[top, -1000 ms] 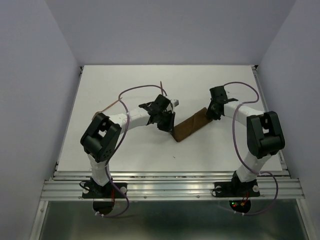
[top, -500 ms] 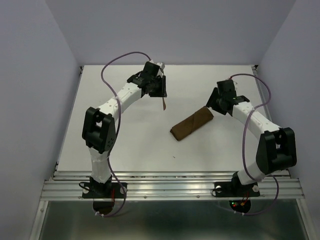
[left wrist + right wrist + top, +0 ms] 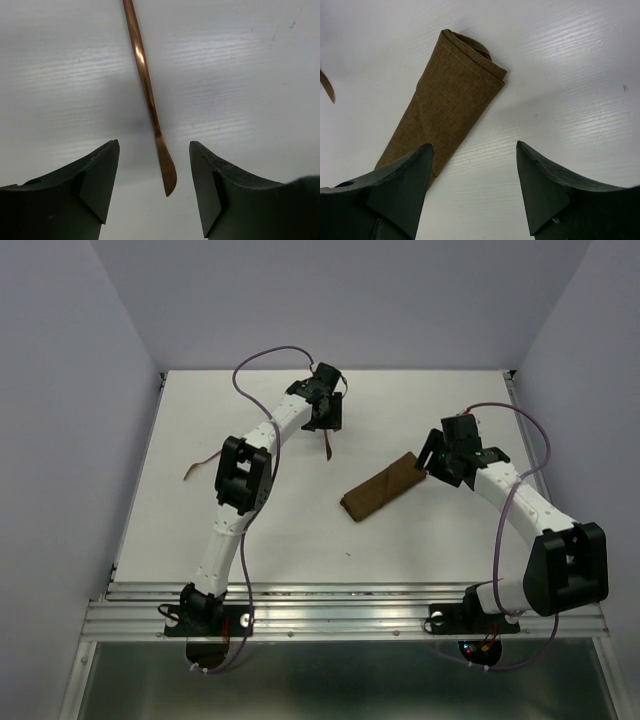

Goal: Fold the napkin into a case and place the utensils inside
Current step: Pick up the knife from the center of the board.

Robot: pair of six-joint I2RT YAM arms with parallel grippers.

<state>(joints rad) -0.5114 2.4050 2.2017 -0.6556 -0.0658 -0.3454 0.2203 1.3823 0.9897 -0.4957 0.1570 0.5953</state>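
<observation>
Now, case (image 3: 385, 488) lying folded on desk (image 3: 420, 540). Left tool (image 3: 154, 143) standing open up-left of case — fingers flanking widened tip of one utensil (image 3: 145, 85), not touching it. Right tool (image 3: 475, 145) gaping open, gripping nothing, hovering over case's right end. Second utensil (image 3: 203, 466) lying well left of case.

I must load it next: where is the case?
In the top view, the case lies slightly right of centre, its far end just before the right gripper.
</observation>
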